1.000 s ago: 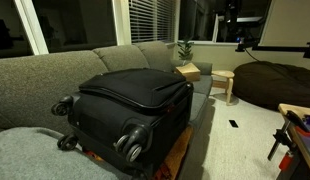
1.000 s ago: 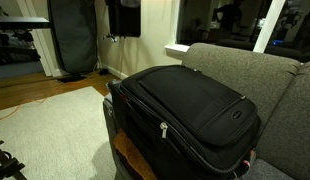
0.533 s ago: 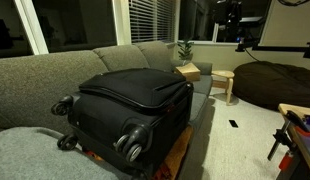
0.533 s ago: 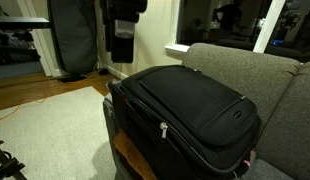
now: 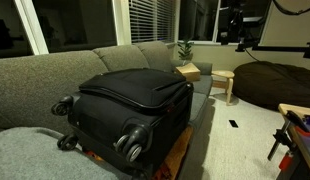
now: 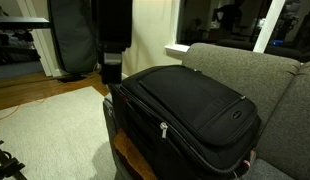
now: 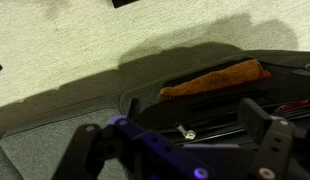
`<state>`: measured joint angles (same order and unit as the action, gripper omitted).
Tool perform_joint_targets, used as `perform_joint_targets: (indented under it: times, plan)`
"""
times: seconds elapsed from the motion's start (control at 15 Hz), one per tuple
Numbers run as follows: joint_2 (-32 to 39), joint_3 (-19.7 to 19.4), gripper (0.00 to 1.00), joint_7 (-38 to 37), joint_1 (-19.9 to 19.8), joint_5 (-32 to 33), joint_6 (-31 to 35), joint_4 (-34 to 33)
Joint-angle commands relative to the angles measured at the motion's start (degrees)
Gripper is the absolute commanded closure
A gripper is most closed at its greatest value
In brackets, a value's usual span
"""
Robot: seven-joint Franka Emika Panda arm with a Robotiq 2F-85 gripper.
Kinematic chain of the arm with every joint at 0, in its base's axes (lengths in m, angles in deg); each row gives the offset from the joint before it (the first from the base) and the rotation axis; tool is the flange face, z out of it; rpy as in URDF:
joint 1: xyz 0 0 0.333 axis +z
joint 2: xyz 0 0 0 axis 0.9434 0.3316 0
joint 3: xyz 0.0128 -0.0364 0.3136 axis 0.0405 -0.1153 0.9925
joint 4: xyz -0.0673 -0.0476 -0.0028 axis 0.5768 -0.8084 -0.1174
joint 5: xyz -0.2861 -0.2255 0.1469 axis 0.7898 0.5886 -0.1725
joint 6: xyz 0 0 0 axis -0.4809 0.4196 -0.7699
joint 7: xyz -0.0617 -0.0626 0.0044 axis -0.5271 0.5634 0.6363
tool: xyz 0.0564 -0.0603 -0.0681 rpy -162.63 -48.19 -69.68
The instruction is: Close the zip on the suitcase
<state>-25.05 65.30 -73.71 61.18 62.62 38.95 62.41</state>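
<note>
Hanging near one end of the suitcase, the tool has its fingers spread wide and holds nothing. The big black suitcase lies flat on the grey couch. The job looks to be at its very start, as the tool is not yet on the zip. In the wrist view the lid gapes a little. Something orange-brown shows under the suitcase, too hidden to name. Next, the tool likely must come down, pinch the small silvery pull, and drag it along the lid edge.
</note>
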Motion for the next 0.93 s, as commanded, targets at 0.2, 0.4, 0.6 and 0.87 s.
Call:
perform_joint_targets:
  times: [0.2,0.4,0.6,0.87]
  plan:
    - [-5.84,-0.61,0.00,0.52,-0.39,-2.91,7.62,8.15]
    - [-7.24,-0.50,0.00,0.26,-0.45,-3.90,10.84,10.86]
    - [-8.01,-0.45,0.00,0.50,-0.52,-4.25,13.46,13.02]
    - [-7.74,-0.54,0.00,0.87,-0.53,-4.57,16.77,14.99]
